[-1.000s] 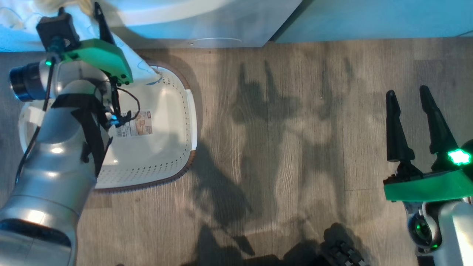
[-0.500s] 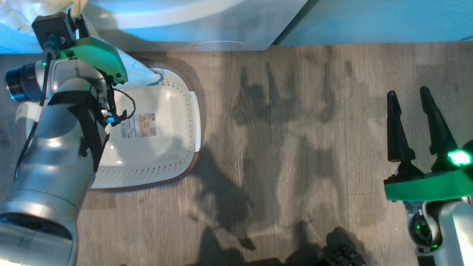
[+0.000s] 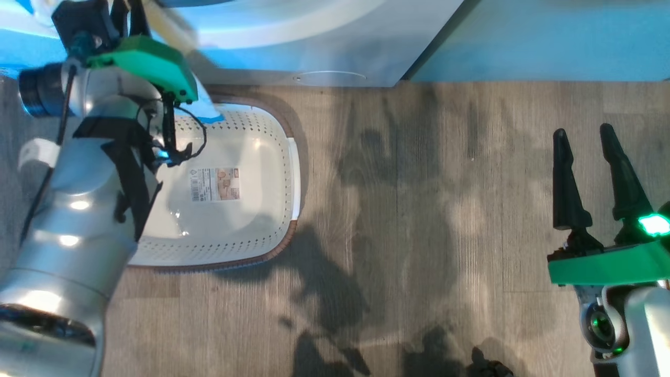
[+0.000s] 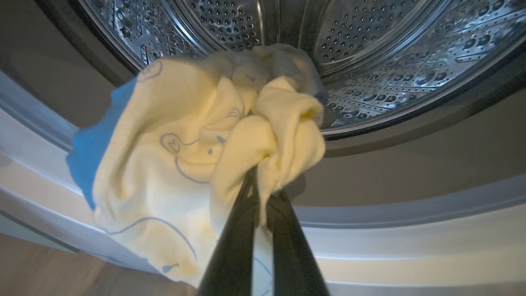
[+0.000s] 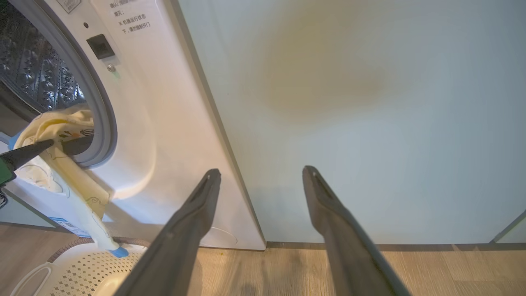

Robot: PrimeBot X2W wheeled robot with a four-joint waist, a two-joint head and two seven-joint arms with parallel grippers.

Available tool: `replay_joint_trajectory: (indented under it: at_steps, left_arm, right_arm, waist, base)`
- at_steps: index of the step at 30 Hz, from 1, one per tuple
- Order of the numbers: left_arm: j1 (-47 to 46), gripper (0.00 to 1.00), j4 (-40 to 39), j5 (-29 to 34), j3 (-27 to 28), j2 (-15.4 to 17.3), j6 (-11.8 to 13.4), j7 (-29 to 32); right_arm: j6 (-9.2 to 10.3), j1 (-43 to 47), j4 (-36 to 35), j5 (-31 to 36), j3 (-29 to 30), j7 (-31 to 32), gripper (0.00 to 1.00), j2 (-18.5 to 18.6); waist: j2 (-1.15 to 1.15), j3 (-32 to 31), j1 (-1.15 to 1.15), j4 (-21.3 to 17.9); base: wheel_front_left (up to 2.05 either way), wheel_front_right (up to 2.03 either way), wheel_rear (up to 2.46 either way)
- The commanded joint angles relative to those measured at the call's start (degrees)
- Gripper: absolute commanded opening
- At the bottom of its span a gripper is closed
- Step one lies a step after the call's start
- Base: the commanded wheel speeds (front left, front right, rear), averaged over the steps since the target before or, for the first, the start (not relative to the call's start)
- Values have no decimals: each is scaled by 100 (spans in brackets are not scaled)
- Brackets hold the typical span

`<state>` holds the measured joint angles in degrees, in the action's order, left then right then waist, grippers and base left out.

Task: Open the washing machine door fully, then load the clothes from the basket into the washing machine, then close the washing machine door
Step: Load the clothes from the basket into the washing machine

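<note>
Before drum (image 4: 370, 61), left tool (image 4: 259, 176) with clothes (image 4: 172, 139)

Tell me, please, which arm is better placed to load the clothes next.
Left: the left pincer is shut on the clothes at the washing machine mouth; the right pincer hangs open before the cabinet.

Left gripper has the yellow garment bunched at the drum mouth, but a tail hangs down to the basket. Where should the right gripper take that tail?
Take the clothes on the narrow hanging strip, midway above its blue tip. Probably come from the robot's right, jaws across its width: the left gripper is shut on the top and the washing machine front backs it.
</note>
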<state>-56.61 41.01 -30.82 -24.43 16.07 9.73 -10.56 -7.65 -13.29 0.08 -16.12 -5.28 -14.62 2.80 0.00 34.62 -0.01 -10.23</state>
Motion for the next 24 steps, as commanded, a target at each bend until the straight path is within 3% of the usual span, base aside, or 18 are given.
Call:
replay_joint_trajectory:
  at_steps: [1,12,18,24]
  left_arm:
    - [10,0,-213,29,145,321,40,22]
    - [-314,0,-1628,109,171,1119,225,1236]
    - [-737,0,-1660,157,295,1424,294,1483]
    - [-1208,0,-1408,200,338,1509,333,1598]
  right_arm:
    - [16,94,-173,-19,-65,-38,100,9]
    - [16,19,-197,-203,-186,-38,100,8]
    - [16,-74,-174,-379,-245,-38,100,8]
    - [16,-144,-157,-507,-310,-38,100,8]
  waist:
    - [0,-14,1,9]
    - [0,104,1,-187]
    - [0,269,1,-428]
    - [0,431,1,-623]
  base:
    - [0,0,0]
    - [0,0,0]
    - [0,0,0]
    - [0,0,0]
